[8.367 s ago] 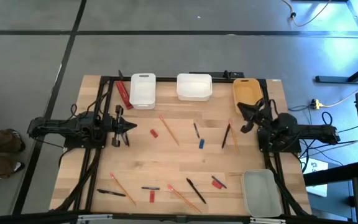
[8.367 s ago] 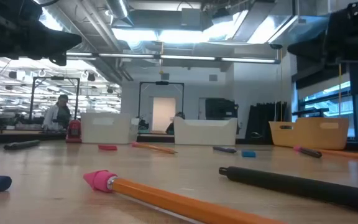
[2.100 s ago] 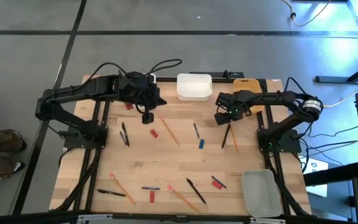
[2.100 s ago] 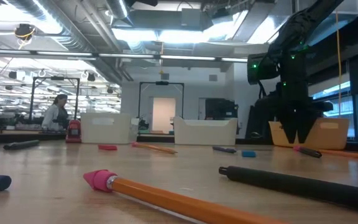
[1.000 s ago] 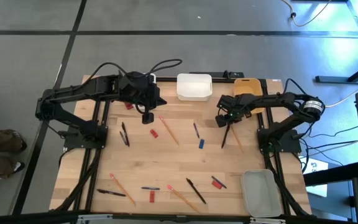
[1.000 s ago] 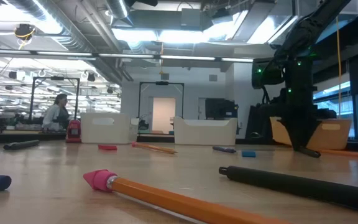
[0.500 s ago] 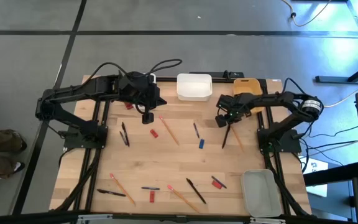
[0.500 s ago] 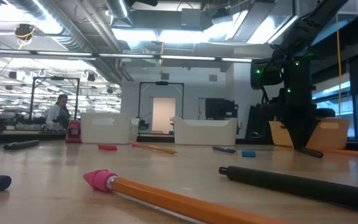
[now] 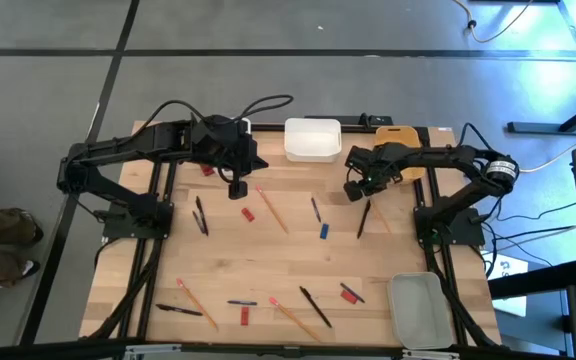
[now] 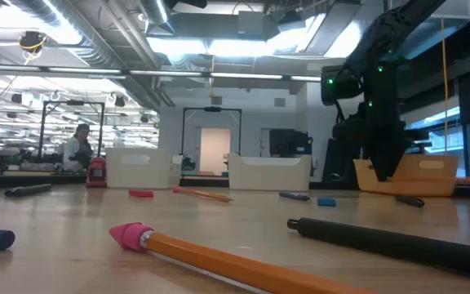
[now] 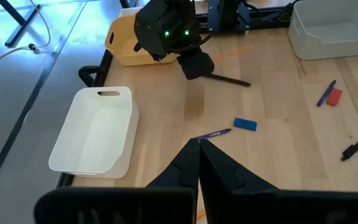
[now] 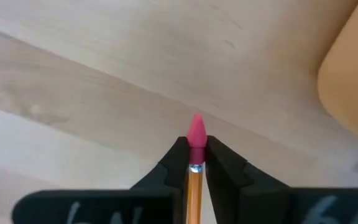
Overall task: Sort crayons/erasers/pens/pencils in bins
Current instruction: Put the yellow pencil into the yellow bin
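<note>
Pencil (image 12: pixel 194 168) shaft pinched in right end effector (image 12: pixel 196 152).

Orange pencil (image 12: pixel 194 174), pink eraser tip forward, pinched between dark fingers (image 12: pixel 174 163); yellow-orange bin (image 9: pixel 396 142) near.

Bright overhead ceiling lights, bluish window glare, blurred foreground.

A: Overhead obs.: light wooden table (image 9: pixel 298 255) with a black frame (image 9: pixel 151 285), standing on a grey floor (image 9: pixel 268 80) crossed by dark seams.

B: Noted. Left edge: a person's shoes (image 9: pixel 8 240) on the floor. Right of the table: a yellow plug (image 9: pixel 509 165) on a pale cable (image 9: pixel 558 152).

A: Table level: ceiling strip lights (image 10: pixel 219 45), a lit doorway (image 10: pixel 214 151) far back, one person (image 10: pixel 77 147) at far left.
</note>
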